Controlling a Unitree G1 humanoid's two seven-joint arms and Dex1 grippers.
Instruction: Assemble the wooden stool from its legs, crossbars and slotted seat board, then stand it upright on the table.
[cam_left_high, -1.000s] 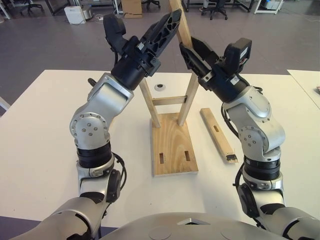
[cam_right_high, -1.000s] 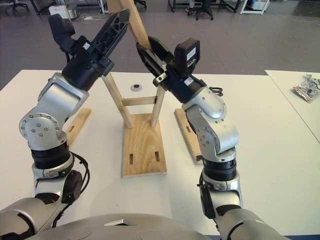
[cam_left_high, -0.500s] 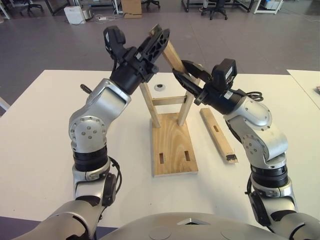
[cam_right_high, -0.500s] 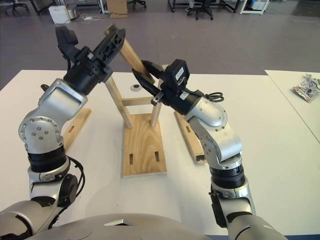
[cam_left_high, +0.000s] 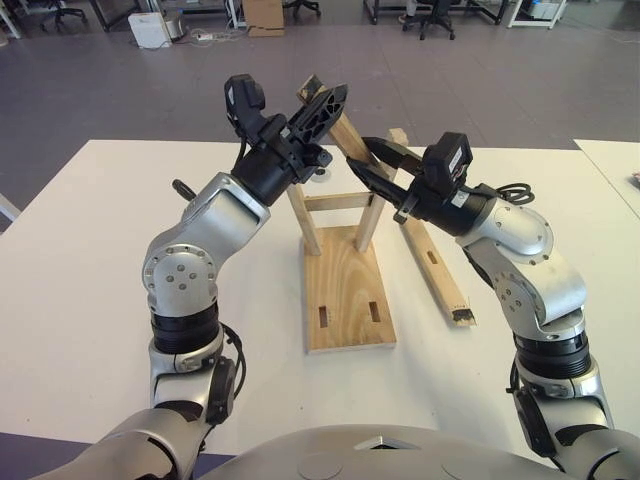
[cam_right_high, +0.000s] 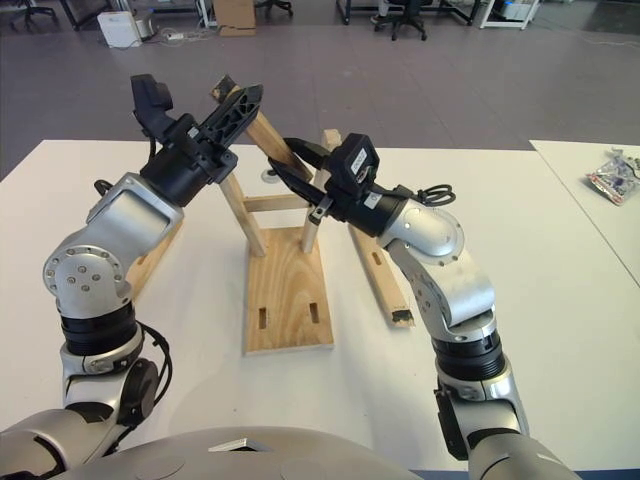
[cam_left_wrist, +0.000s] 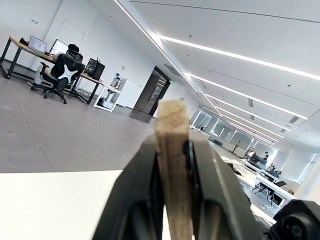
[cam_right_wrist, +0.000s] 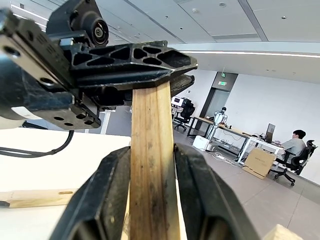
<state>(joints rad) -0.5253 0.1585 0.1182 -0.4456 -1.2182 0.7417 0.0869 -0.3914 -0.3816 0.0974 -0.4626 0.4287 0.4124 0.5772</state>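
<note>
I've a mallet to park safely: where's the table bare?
Bare: the left of the table, outside the plank, and the near strip before the seat board. Crowded: the board's far end, where left gripper and right gripper clamp the slanted bar above the leg frame; a loose bar lies right.

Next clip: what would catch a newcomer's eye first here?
Both arms are raised over the table, with the left gripper and right gripper shut on one slanted wooden bar. Beneath it, a leg frame stands at the far end of the flat seat board. A loose slotted bar lies to the board's right.
</note>
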